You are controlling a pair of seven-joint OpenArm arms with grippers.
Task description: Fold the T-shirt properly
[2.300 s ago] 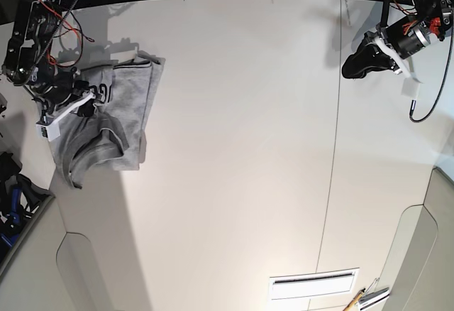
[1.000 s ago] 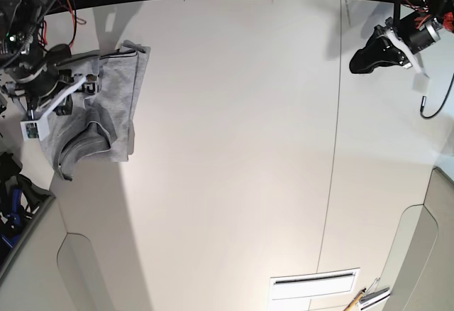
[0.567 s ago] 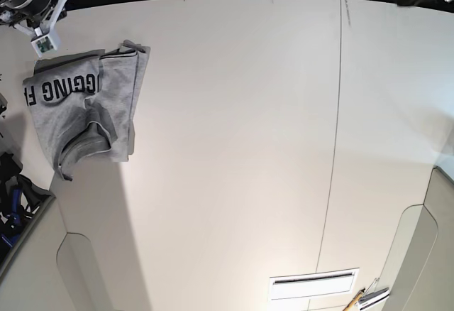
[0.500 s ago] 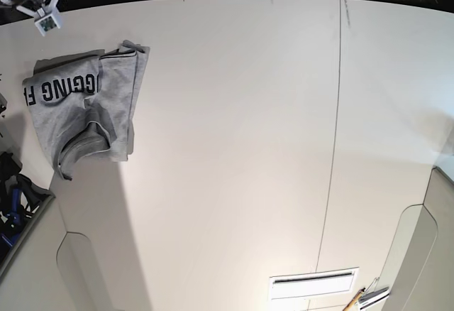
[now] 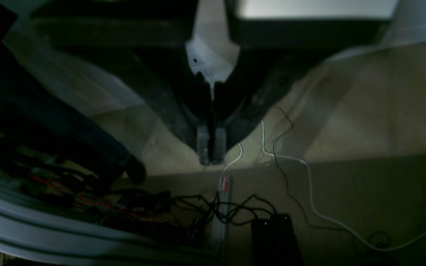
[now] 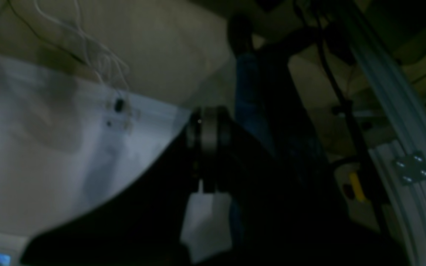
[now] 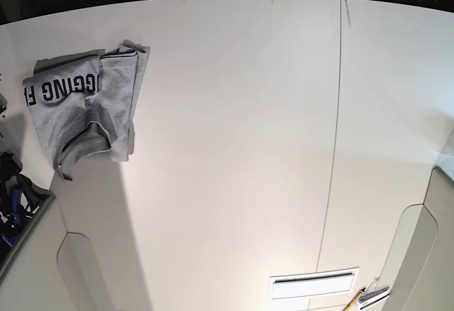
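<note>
The T-shirt lies folded into a small grey bundle at the far left of the white table, black lettering facing up and the ribbed collar at its lower edge. Neither arm shows in the base view. In the left wrist view my left gripper is shut, empty, and points at a beige floor with cables. In the right wrist view my right gripper is shut too, holding nothing, off the table beside a pale surface.
A seam runs down the table right of centre. A white slotted plate and a wooden-handled tool lie near the front edge. Dark and blue gear sits by the left edge.
The right arm let go of the T-shirt and lifted away out of the base view at top left. The left arm withdrew at top right. The shirt lies still.
</note>
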